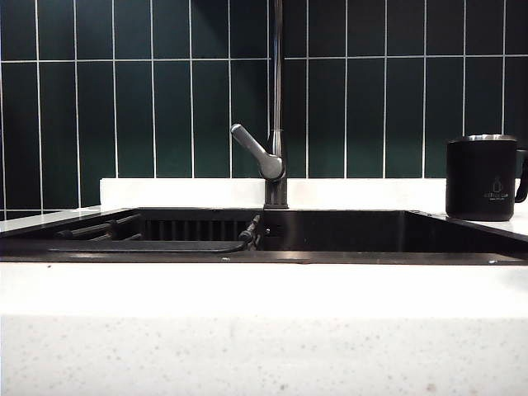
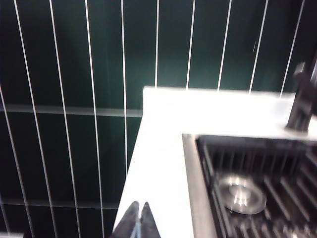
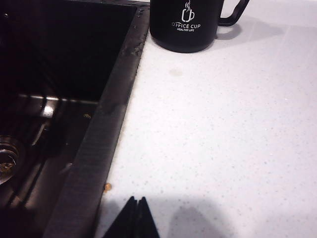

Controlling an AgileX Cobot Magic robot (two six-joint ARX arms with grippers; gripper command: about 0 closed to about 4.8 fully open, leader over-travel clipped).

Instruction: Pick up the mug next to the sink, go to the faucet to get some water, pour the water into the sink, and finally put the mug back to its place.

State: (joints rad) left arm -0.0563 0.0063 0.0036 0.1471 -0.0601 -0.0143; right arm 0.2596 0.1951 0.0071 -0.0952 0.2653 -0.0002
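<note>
Both end effectors pinched closed, empty: left (image 2: 139, 220) off sink's (image 2: 190, 188) far corner, right (image 3: 137, 218) over tabletop (image 3: 223, 139) short of mug (image 3: 185, 25) by sink rim; mug prob. rigid, light, slick—grip handle/rim.

My left gripper (image 2: 138, 218) has its two dark fingertips pressed together, holding nothing, roughly level. My right gripper (image 3: 137, 214) is likewise pinched closed and empty, its tips meeting in a point. Neither of my arms shows in the exterior view.
</note>
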